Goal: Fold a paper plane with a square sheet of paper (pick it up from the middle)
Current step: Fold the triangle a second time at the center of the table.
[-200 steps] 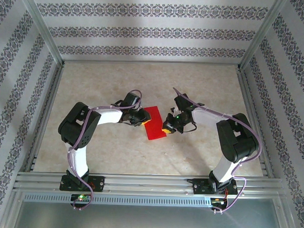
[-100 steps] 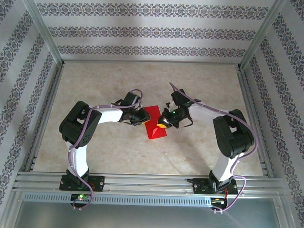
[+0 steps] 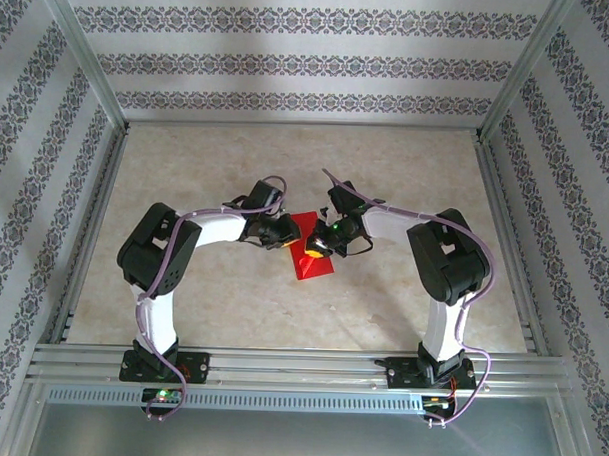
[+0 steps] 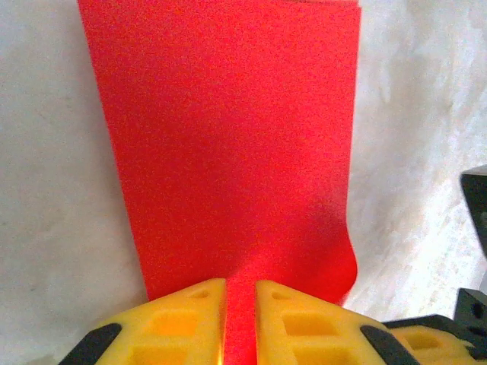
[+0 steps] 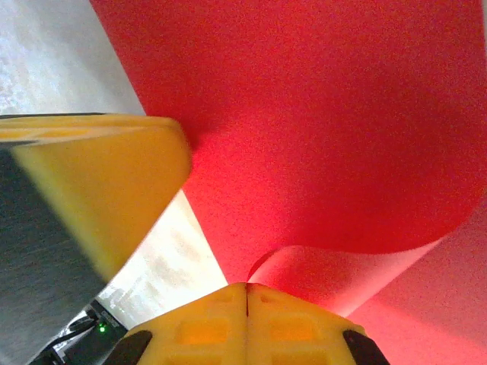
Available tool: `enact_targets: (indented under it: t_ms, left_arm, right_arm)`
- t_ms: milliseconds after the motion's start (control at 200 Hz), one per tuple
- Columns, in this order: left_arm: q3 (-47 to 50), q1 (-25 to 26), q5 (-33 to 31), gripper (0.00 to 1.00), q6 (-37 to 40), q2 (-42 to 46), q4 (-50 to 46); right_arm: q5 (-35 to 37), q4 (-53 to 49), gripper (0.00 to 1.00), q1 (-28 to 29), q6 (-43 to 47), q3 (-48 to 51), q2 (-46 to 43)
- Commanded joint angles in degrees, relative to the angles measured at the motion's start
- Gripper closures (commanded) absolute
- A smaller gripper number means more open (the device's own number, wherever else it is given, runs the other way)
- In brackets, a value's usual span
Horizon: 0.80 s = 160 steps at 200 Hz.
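Observation:
The square sheet of paper is bright red and lies mid-table as a narrow strip. In the left wrist view the sheet stretches away from my left gripper. Its yellow fingers stand a little apart with red paper showing between them. My left gripper sits at the sheet's left end. My right gripper hovers over the sheet, shut on a curled-up flap of the paper. Its fingertips meet with no gap. A finger of the left gripper looms close on the left.
Pale marbled tabletop surrounds the sheet on all sides. Aluminium frame rails run along the near edge and the sides, with patterned walls behind. Both arms bend inward, their wrists nearly touching over the paper.
My right gripper has swung left across the sheet, dragging a flap of the paper over, while the sheet's red outline has stayed as wide. The left gripper stayed put and closed a little.

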<state>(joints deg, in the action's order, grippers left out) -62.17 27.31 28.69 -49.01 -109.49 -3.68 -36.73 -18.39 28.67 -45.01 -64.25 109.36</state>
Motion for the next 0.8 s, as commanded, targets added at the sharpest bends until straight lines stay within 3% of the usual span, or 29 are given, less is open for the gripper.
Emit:
enact_targets:
  t_ms: [0, 794]
  left_arm:
    - [-1.2, -2.0, -1.8, 0.83, 1.5, 1.6, -2.6]
    - [-0.7, -2.3, -1.9, 0.86, 0.6, -3.2, -4.4]
  right_arm:
    - [1.2, 0.3, 0.98, 0.4, 0.1, -1.3, 1.3]
    - [-0.2, 1.4, 0.98, 1.3, 0.8, -4.7, 3.6]
